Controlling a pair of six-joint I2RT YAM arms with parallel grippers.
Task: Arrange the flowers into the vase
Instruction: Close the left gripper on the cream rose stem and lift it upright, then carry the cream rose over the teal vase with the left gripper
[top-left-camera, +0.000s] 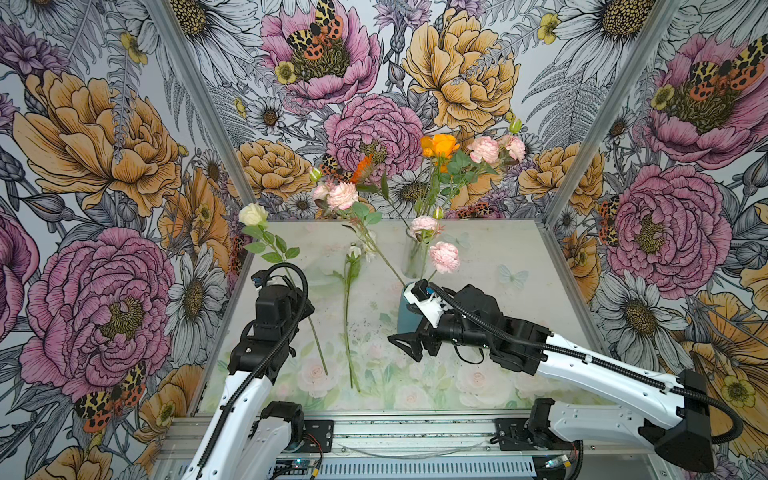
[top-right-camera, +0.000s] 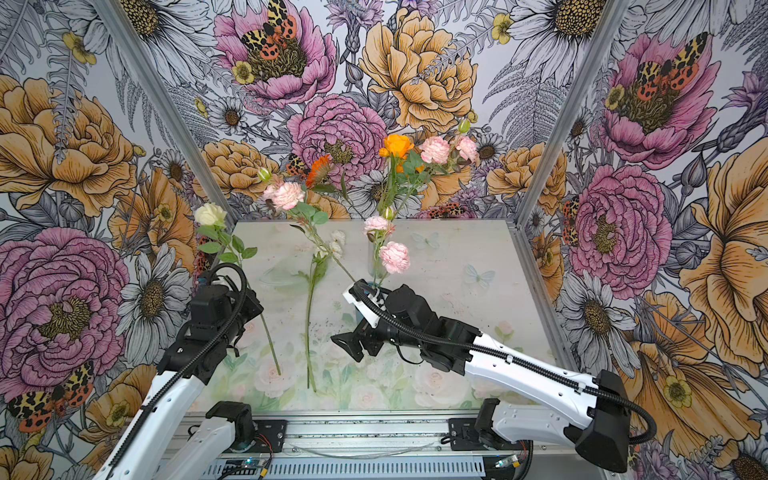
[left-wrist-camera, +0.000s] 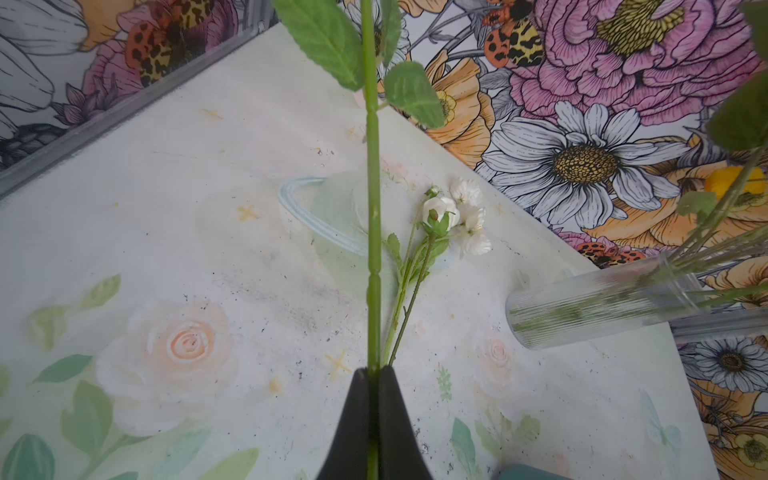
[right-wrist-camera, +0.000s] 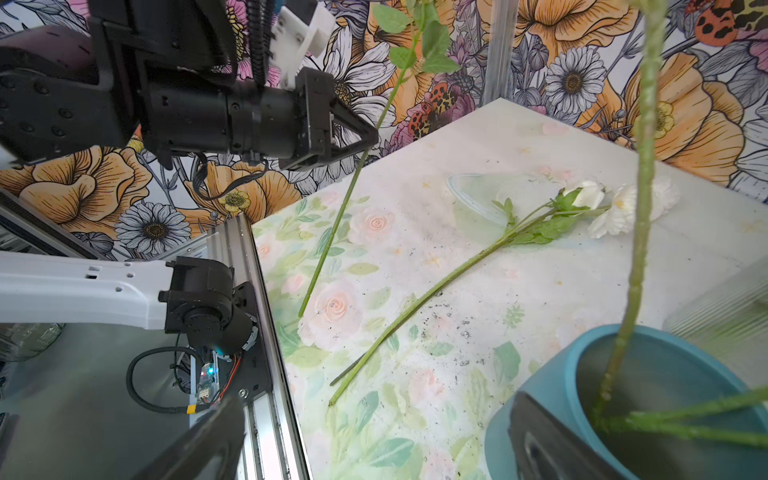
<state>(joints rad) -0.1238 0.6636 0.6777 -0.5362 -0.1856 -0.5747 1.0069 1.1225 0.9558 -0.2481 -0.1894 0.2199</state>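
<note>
One loose flower (top-left-camera: 347, 316) lies flat on the table (top-left-camera: 490, 266), near the middle, with its head toward the back. To its left, the left gripper (right-wrist-camera: 371, 139) pinches a second flower (top-left-camera: 272, 249) by the stem, head up and toward the back. To the right of the loose flower stands the vase (top-left-camera: 404, 318), with some flowers (top-left-camera: 444, 257) in it. Just behind the vase stands a glass vase (top-left-camera: 413, 259) with more flowers (top-left-camera: 440, 145) in it.

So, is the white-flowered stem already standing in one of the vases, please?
No, the white-flowered stem lies flat on the table, apart from the teal vase.
</note>
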